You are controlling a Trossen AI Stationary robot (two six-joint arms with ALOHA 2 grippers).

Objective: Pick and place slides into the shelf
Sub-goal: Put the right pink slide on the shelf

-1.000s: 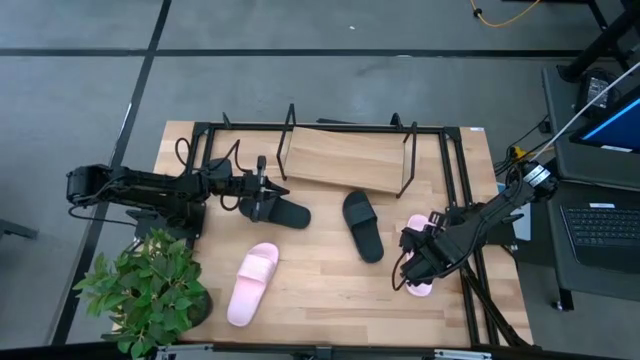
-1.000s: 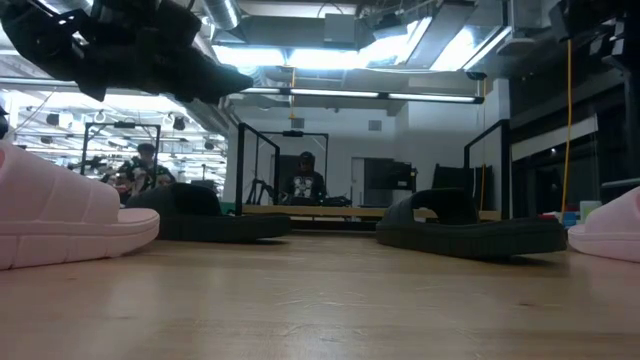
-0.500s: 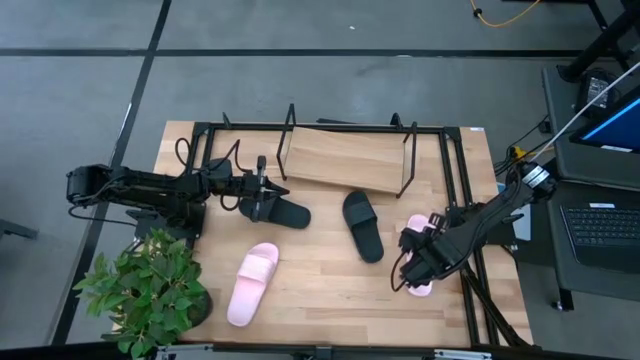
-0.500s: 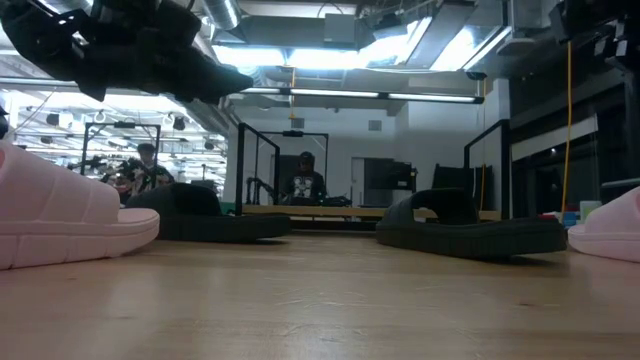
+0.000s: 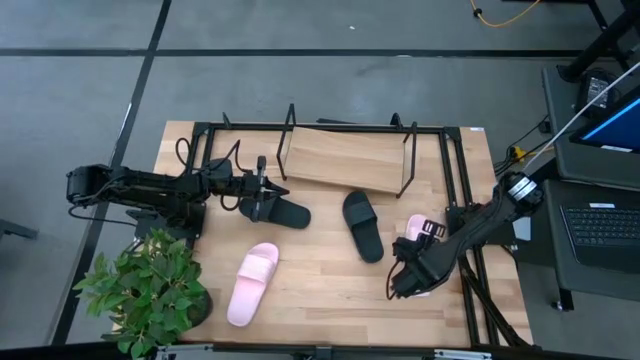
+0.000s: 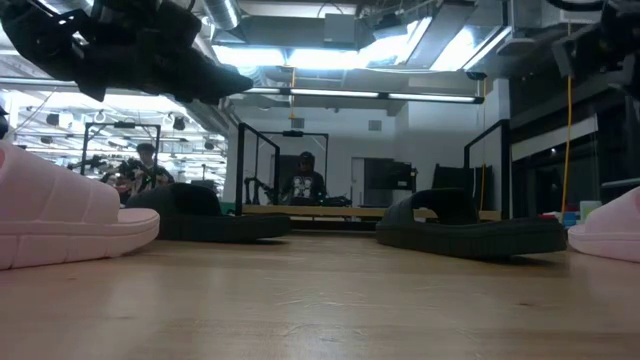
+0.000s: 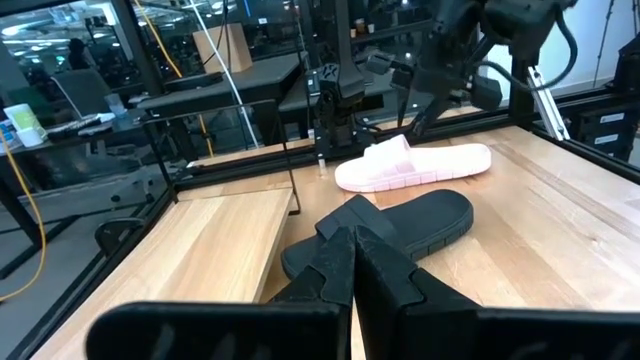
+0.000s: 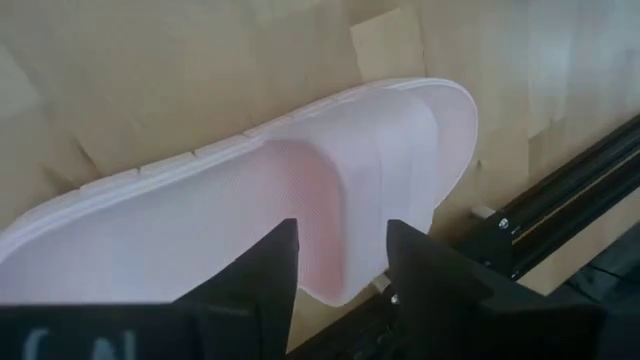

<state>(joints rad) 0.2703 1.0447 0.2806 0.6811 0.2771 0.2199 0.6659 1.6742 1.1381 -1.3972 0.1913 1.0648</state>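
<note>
At the table's right edge, the right gripper [image 5: 405, 284] hangs over a pale pink foam slide sandal [image 5: 418, 232] lying beside the black frame rail; in the right wrist view its fingers [image 8: 262, 272] are spread, straddling that sandal's wide strap [image 8: 340, 190] without visibly pressing it. The left gripper [image 5: 262, 200] sits above a black foam slide sandal [image 5: 285, 212] at left centre, fingers pressed together with nothing between them in the left wrist view. A second black slide sandal [image 5: 362, 226] lies mid-table, just in front of the tilted light wooden shelf in its black wire frame [image 5: 345, 160], which holds no sandal. A second pale pink slide sandal [image 5: 251, 283] lies near the front edge, beside a green potted plant [image 5: 150, 290].
</note>
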